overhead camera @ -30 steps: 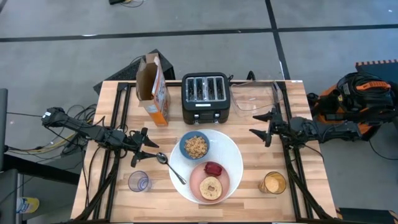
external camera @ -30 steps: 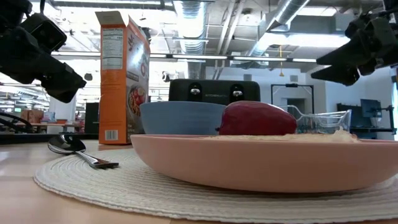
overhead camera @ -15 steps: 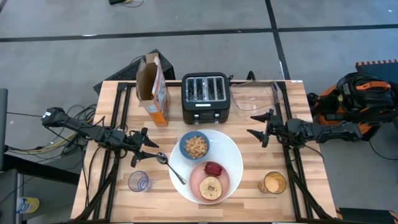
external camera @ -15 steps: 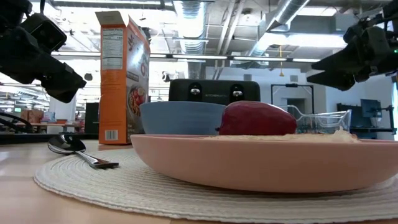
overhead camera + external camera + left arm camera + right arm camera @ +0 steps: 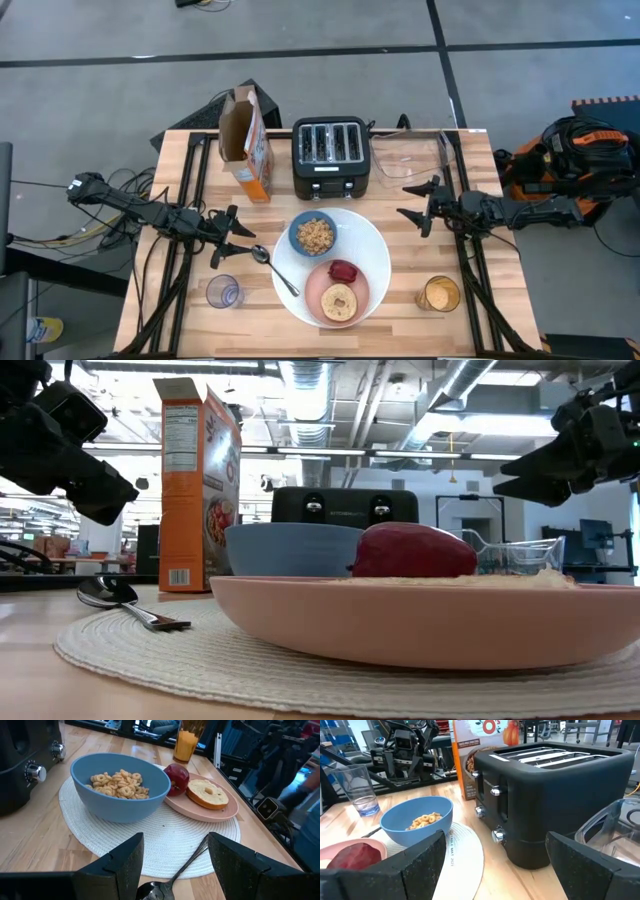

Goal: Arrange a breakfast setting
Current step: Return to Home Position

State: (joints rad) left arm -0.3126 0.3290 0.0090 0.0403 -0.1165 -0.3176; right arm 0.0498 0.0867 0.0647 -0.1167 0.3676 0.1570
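Left gripper [image 5: 228,238] and right gripper [image 5: 420,208] both hang open and empty, the metal spoon [image 5: 272,265] just ahead of the left, the blue cereal bowl [image 5: 295,240] and pink plate [image 5: 318,285] between them.

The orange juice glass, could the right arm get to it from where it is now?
Probably yes. The right pincer hovers open beside the white mat, and the juice glass stands alone on the bare table on that side, with nothing between them.

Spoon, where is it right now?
In the high view the spoon lies at the white mat's left edge, left of the blue bowl and close to the left gripper.
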